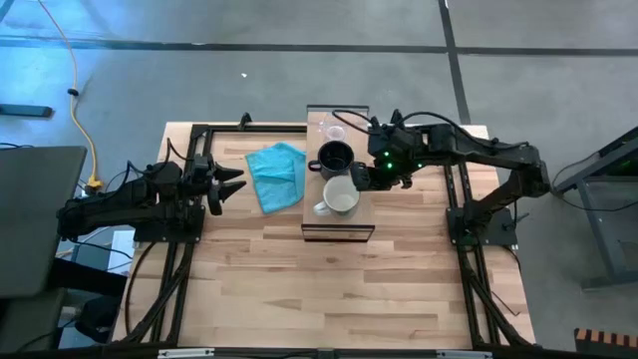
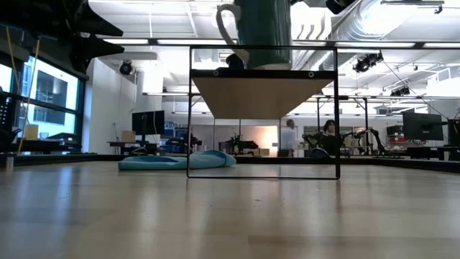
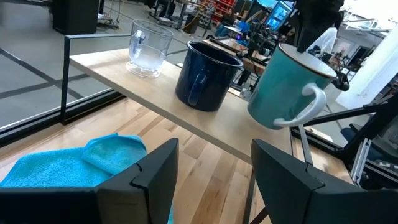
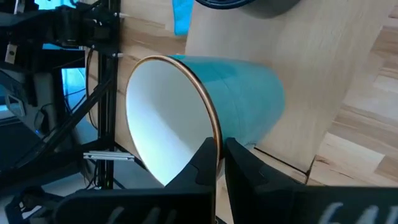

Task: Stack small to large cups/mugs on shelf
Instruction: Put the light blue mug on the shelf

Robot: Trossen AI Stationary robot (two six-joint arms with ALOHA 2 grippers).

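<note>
On the shelf: long light-wood raised shelf (image 1: 338,231) carries a small clear glass cup (image 3: 149,48), then a dark handled mug (image 3: 205,76) beside it.
Large mug: teal-walled, white-lined handled mug (image 3: 287,85), tilted just over the shelf's near end, beside the dark mug.
Right gripper (image 4: 219,163): clenched on the teal mug's rim.
Left gripper (image 1: 231,185): released, waiting well off the shelf, past the teal cloth (image 1: 276,174).
Risk: thin rim pinch; tilted release could tip it off the shelf's end.
Views: right wrist shows the pinch; overhead hides it.
</note>
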